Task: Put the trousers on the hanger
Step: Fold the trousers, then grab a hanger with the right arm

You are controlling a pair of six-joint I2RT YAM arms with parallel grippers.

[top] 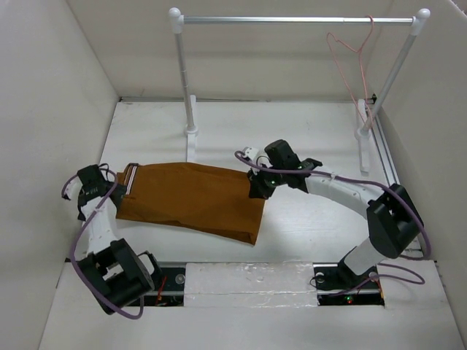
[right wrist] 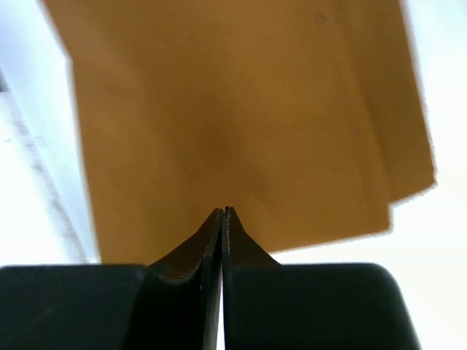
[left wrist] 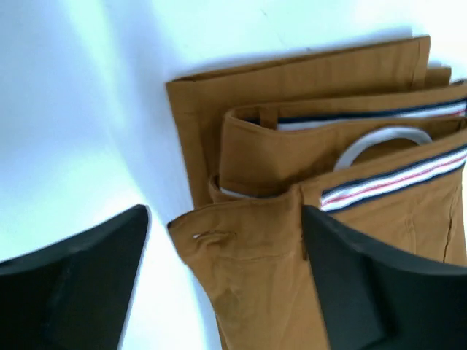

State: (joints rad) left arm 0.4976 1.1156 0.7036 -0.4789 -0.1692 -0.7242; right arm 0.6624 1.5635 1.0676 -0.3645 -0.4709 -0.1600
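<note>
Left fingers point(left wrist: 73, 292): standing wide apart and gripping nothing. The left gripper point(left wrist: 226, 288) is poised over the waistband point(left wrist: 394, 181) end, with cloth lying between and beyond the jaws.
Right fingers point(right wrist: 190, 255): pressing fully together at the tips. The right gripper point(right wrist: 222, 213) is sitting against the leg end of the cloth; no fold is being pinched.
Trousers point(top: 193, 198): lying folded flat on the table point(top: 306, 219), waistband toward the left arm and hems toward the right arm.
Hanger point(top: 349, 55): hanging by its hook from the rail point(top: 292, 20) at the far right, well apart from the trousers and carrying nothing.
Reason for placement: one arm is attending each end, judged so that the garment can be lifted level rather than bunched.
Stage: judged early; the trousers are not yet on the hanger.
Risk: a closed right grip that is catching no cloth would be leaving the hem end behind.
</note>
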